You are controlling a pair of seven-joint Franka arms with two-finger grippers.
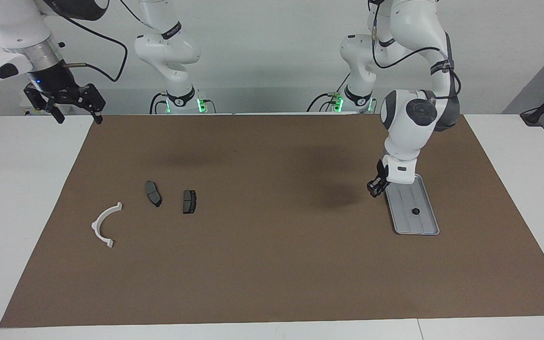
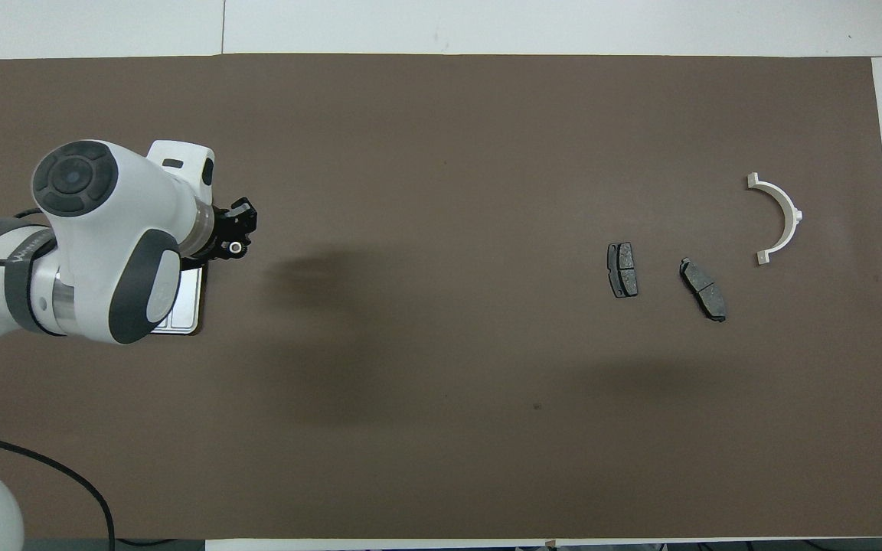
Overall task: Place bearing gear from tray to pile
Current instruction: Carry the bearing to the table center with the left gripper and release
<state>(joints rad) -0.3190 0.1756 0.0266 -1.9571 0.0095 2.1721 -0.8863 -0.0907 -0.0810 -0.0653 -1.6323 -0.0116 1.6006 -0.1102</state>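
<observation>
My left gripper (image 1: 375,189) (image 2: 240,233) hangs over the brown mat just beside the tray (image 1: 418,226) (image 2: 188,306), on the side toward the pile. It is shut on a small silvery ring, the bearing gear (image 2: 236,246). The silver-grey ridged tray lies at the left arm's end, mostly hidden under the arm in the overhead view. The pile lies at the right arm's end: a white half-ring bracket (image 1: 103,222) (image 2: 782,214) and two dark pads (image 1: 153,193) (image 2: 703,288). My right gripper (image 1: 74,106) waits open, raised over the mat's corner.
A small dark round part (image 1: 414,210) lies on the tray. The brown mat (image 1: 272,264) covers most of the white table. The second pad (image 1: 189,201) (image 2: 622,269) lies closest to the mat's middle.
</observation>
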